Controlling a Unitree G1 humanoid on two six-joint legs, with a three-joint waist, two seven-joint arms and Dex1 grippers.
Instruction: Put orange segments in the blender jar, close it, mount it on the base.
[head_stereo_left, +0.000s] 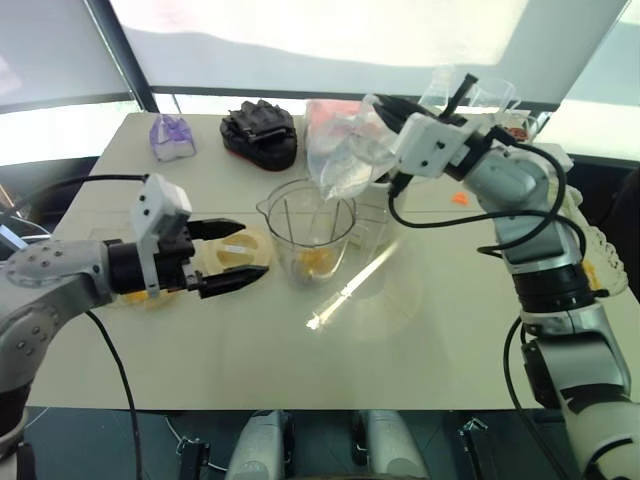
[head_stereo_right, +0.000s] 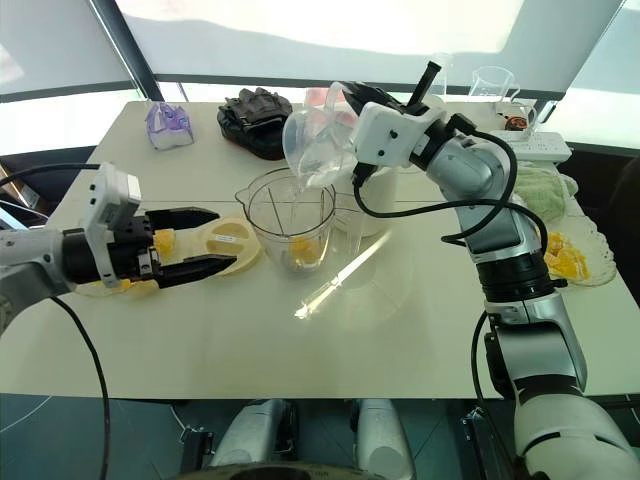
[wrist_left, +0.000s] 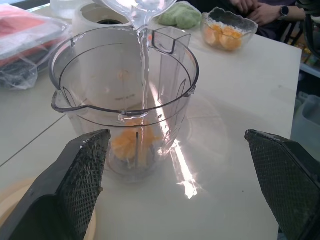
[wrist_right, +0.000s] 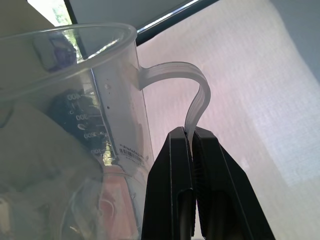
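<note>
The clear blender jar (head_stereo_left: 308, 235) stands upright mid-table with orange segments (wrist_left: 131, 142) at its bottom. My right gripper (wrist_right: 189, 132) is shut on the thin handle of a clear measuring cup (head_stereo_right: 315, 140), tilted over the jar. A stream of water (wrist_left: 144, 70) runs from the cup into the jar. My left gripper (head_stereo_left: 245, 252) is open just left of the jar, not touching it, above a pale yellow disc (head_stereo_right: 232, 235). The white base (wrist_left: 100, 17) with its black socket stands right behind the jar. More orange segments fill a glass bowl (wrist_left: 227, 32) at the right.
A black glove-like object (head_stereo_left: 260, 132), a small clear-and-purple plastic bag and a red packet (head_stereo_left: 330, 115) lie at the back. A green cloth (wrist_left: 180, 14) sits beside the bowl. A person's hands (wrist_left: 260, 7) rest beyond the table's right side.
</note>
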